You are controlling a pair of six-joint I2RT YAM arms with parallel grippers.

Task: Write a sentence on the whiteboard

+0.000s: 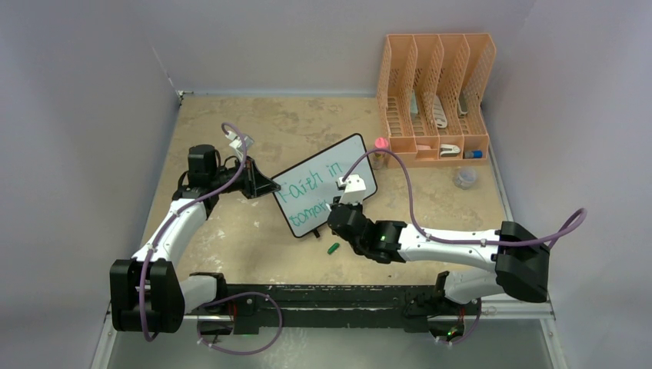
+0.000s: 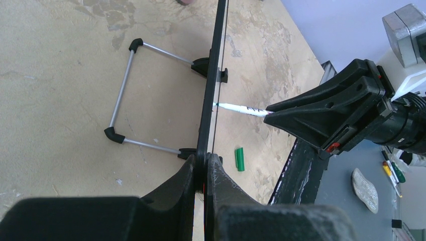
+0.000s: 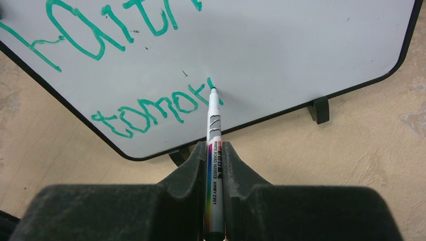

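The whiteboard (image 1: 338, 165) stands tilted mid-table on its feet. Its green sentence (image 3: 150, 108) reads "Faith in" above "tomorr". My left gripper (image 1: 265, 184) is shut on the board's left edge; the left wrist view shows the black frame (image 2: 213, 75) edge-on between its fingers (image 2: 221, 175). My right gripper (image 1: 336, 211) is shut on a white marker (image 3: 213, 150). The marker's tip (image 3: 213, 90) touches the board at the end of "tomorr". The marker also shows in the left wrist view (image 2: 241, 109). A green marker cap (image 1: 333, 248) lies on the table below the board.
An orange file rack (image 1: 434, 96) stands at the back right. A pink-capped item (image 1: 380, 144) and a small clear cup (image 1: 464, 178) sit near it. The board's wire stand (image 2: 125, 95) rests behind it. Walls enclose the table on three sides.
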